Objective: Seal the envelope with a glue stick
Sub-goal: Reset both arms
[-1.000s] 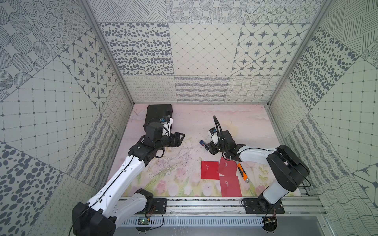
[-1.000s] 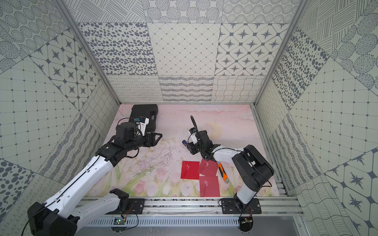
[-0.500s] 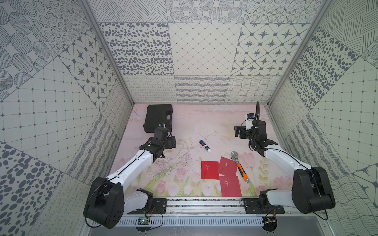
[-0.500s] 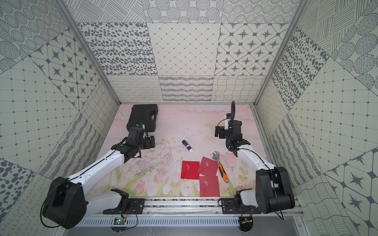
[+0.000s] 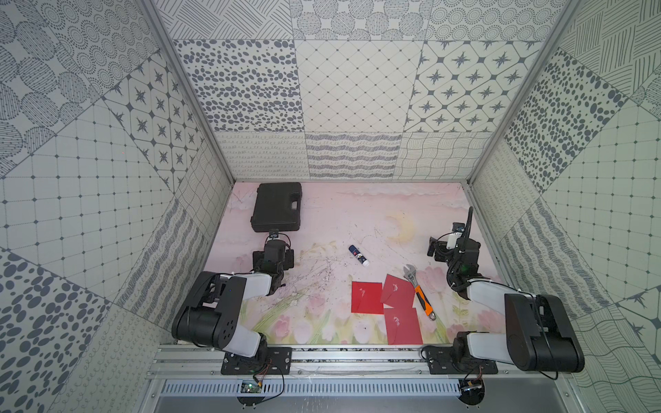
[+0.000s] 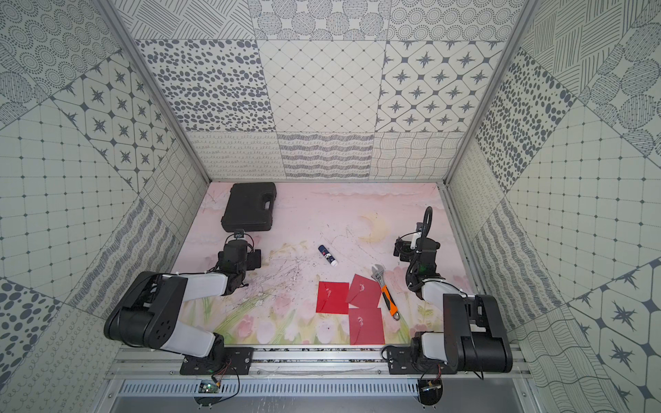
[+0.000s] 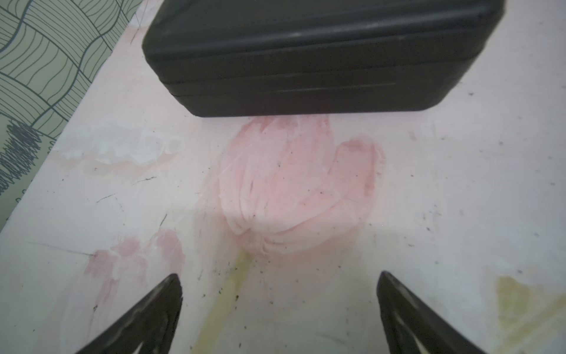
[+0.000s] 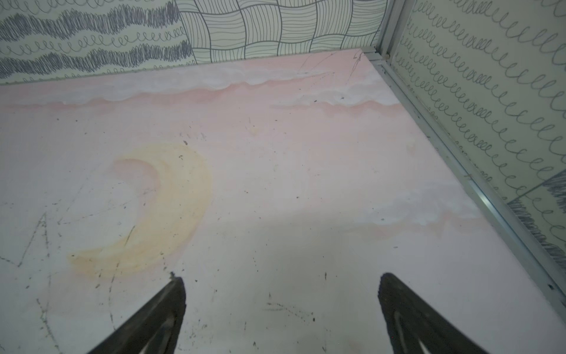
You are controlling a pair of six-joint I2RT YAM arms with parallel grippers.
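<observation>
The glue stick [image 5: 358, 255] [image 6: 327, 255], a short white cylinder with a dark blue label and cap, lies alone on the mat's middle. Three red envelopes [image 5: 366, 297] [image 6: 332, 298] lie flat nearer the front, partly overlapping. My left gripper [image 5: 273, 250] [image 7: 278, 277] is open and empty, low over the mat at the left, facing the black case. My right gripper [image 5: 451, 246] [image 8: 281, 277] is open and empty near the right wall, over bare mat beside a painted moon. Neither gripper touches the glue stick or an envelope.
An orange-handled adjustable wrench [image 5: 418, 296] [image 6: 384, 295] lies against the envelopes' right edge. A shut black case [image 5: 277, 207] [image 7: 306, 55] stands at the back left, just ahead of my left gripper. The metal wall rail [image 8: 459, 147] runs close by my right gripper.
My right gripper has drawn away from the glue stick to the right wall and its jaws have widened. My left arm has folded back toward its base. The glue stick stays on the mat.
</observation>
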